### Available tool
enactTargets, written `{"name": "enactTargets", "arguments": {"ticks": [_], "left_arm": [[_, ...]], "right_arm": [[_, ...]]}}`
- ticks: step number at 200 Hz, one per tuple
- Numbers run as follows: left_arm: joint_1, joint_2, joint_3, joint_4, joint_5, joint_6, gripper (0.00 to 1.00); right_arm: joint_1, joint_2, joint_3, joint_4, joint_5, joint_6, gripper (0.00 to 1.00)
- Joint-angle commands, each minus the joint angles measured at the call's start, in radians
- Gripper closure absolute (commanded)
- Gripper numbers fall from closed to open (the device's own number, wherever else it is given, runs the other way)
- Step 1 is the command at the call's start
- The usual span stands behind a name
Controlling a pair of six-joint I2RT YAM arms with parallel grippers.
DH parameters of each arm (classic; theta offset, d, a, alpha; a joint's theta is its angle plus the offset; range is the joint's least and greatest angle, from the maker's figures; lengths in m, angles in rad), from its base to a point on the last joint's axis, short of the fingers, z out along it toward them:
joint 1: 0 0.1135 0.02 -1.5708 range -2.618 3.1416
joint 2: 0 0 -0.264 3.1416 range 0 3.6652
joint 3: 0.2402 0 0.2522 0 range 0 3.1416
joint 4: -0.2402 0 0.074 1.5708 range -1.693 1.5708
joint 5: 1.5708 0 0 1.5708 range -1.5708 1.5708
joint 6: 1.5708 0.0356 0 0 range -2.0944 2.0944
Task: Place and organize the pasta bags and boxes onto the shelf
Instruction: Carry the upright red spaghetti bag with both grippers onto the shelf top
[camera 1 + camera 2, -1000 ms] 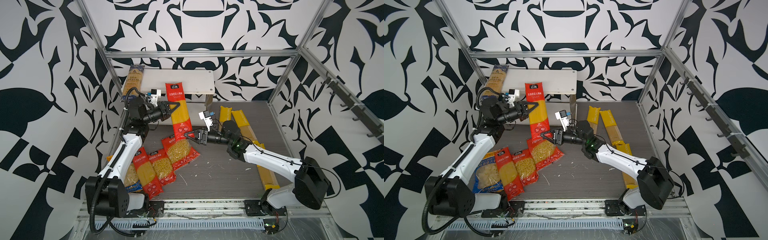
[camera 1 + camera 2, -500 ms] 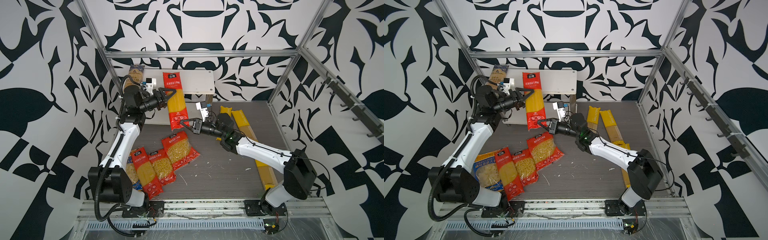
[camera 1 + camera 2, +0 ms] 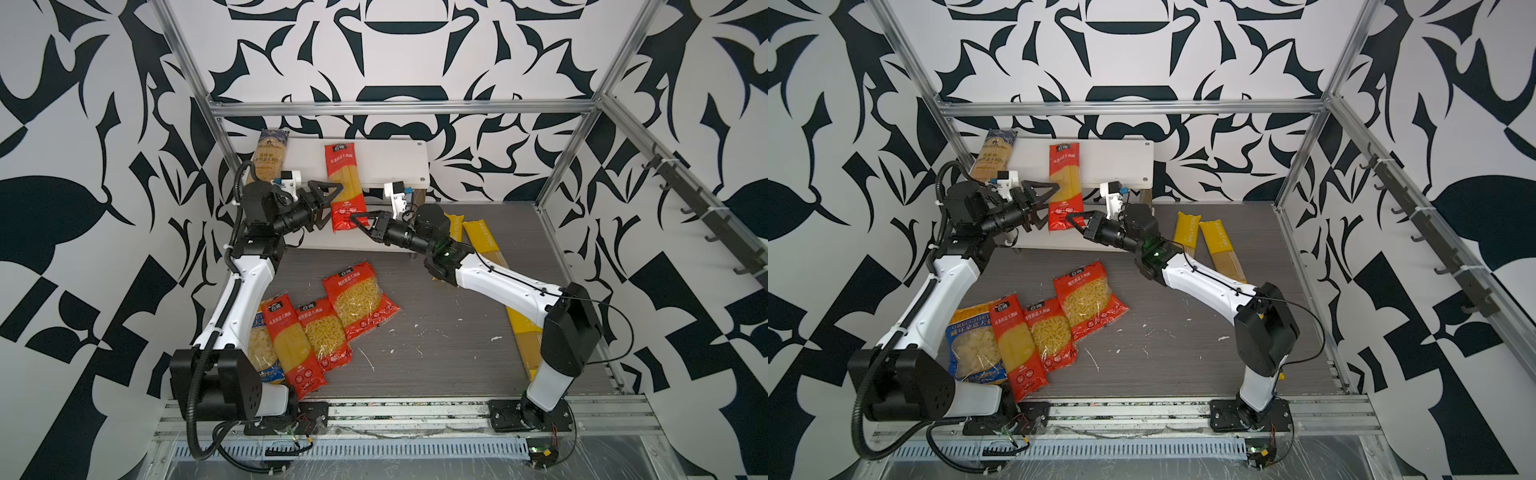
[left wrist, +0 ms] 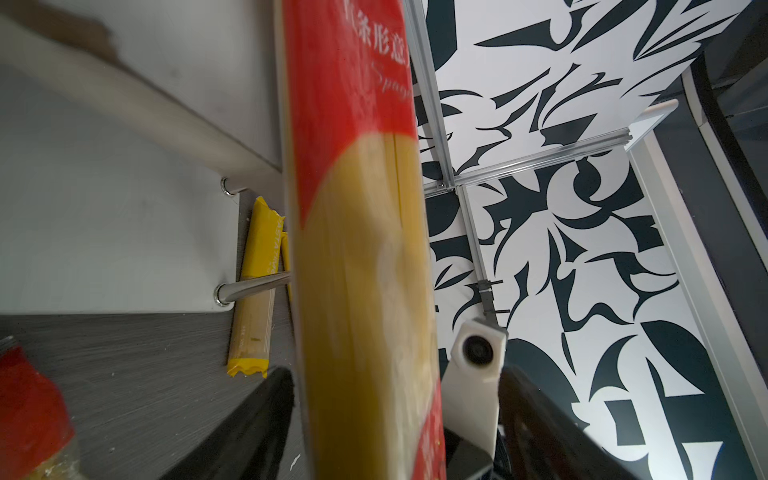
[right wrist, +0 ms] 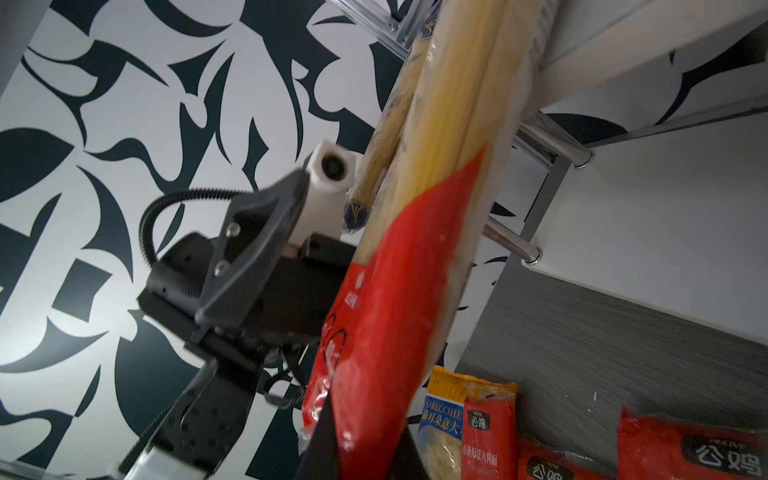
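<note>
Red-and-yellow spaghetti packet [image 3: 344, 183], white shelf [image 3: 395, 162], black-and-white leaf-patterned walls [image 3: 83, 124], grey floor [image 3: 449, 332]

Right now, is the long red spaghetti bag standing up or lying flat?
Standing up. The red spaghetti bag rises past the top board of the shelf, its bottom end pinched by the right gripper.
</note>
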Motion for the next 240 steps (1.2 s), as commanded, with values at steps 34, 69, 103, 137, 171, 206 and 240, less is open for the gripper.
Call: {"name": "enactTargets", "arguments": {"ticks": [34,69,103,137,171,206,240], "left_arm": [[0.001,-0.244,-0.2,0.016,-0.153,-0.037,0.16],[0.004,-0.349,-0.336,0.142,-0.308,-0.119,0.05],[0.003,-0.374,-0.365,0.192,-0.388,-0.126,0.0],[-0.026,-0.333,-0.381,0.275,-0.422,-0.151,0.0],[-0.083,-0.267,-0.34,0.291,-0.463,-0.125,0.01],[-0.1,-0.182,-0.295,0.324,-0.483,-0.127,0.05],[-0.108,-0.104,-0.224,0.336,-0.497,-0.122,0.11]], "right_arm": [[0.008,0.091,0.259,0.111,0.138,0.049,1.0],[0.041,0.23,0.454,0.081,0.139,0.098,0.98],[0.049,0.273,0.535,0.033,0.12,0.091,0.69],[0.042,0.221,0.452,0.022,0.091,0.079,0.48],[0.024,0.124,0.301,0.043,0.071,0.076,0.42],[-0.008,0.039,0.187,0.046,0.065,0.071,0.4],[-0.033,-0.052,0.048,0.068,0.069,0.055,0.4]]}}
